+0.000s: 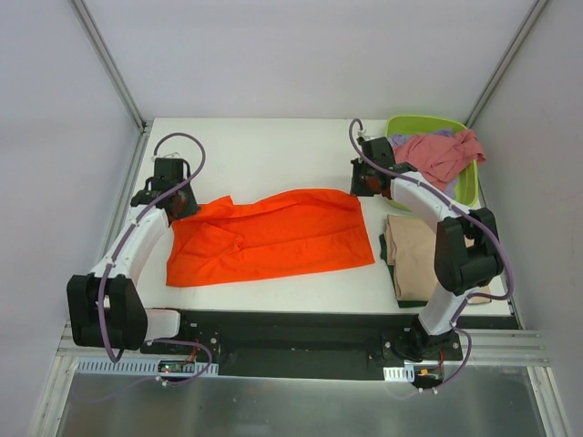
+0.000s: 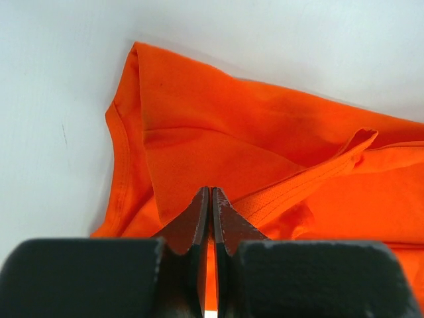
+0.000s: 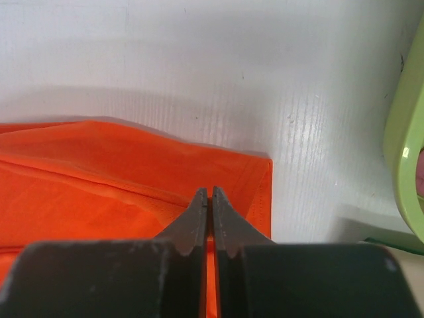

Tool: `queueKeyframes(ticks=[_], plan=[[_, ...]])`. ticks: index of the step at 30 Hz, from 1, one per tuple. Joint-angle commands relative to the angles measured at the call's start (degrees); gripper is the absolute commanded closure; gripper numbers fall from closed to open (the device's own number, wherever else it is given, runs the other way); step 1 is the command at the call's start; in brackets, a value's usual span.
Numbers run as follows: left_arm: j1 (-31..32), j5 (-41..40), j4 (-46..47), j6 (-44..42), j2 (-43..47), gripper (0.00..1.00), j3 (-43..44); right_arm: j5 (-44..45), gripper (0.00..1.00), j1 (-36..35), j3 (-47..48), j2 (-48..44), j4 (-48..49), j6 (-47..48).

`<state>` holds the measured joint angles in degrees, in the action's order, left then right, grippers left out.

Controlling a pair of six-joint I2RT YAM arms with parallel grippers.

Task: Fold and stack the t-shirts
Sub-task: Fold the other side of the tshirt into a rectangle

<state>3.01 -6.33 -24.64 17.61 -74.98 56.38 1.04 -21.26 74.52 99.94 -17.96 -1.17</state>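
Desk (image 1: 273,155): carries everything.
Orange t-shirt (image 1: 273,238): spread mid-desk, rumpled at its left end.
Tan t-shirt (image 1: 414,248): folded, just right of it.
Left gripper (image 2: 210,193): jaws pressed together, apparently pinching the far-left edge.
Right gripper (image 3: 210,193): jaws likewise closed at the far-right corner.
Technique: raise both corners level, keep the cloth taut, and fold evenly toward the near edge.

Lit brightly and evenly from overhead, with soft shadows on the white table (image 1: 273,164) (darkest past the far hem of the orange t-shirt (image 3: 132,165)). Looked sharp from above; blurred near, on the dark fingers (image 2: 194,222), in both wrist views. Glared mildly off the green tub (image 3: 403,154) at right.
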Motion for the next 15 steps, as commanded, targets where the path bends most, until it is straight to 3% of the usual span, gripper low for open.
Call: queueKeyframes(ticks=[1, 15], plan=[[0.16, -0.88, 1.53, 3.31, 4.74, 1.00, -4.25, 0.02, 0.99, -0.19, -1.13, -3.70, 1.52, 0.73], [0.95, 0.53, 1.70, 10.08, 20.04, 1.00, -16.29, 2.21, 0.99, -0.10, -1.13, -3.96, 0.11, 3.19]])
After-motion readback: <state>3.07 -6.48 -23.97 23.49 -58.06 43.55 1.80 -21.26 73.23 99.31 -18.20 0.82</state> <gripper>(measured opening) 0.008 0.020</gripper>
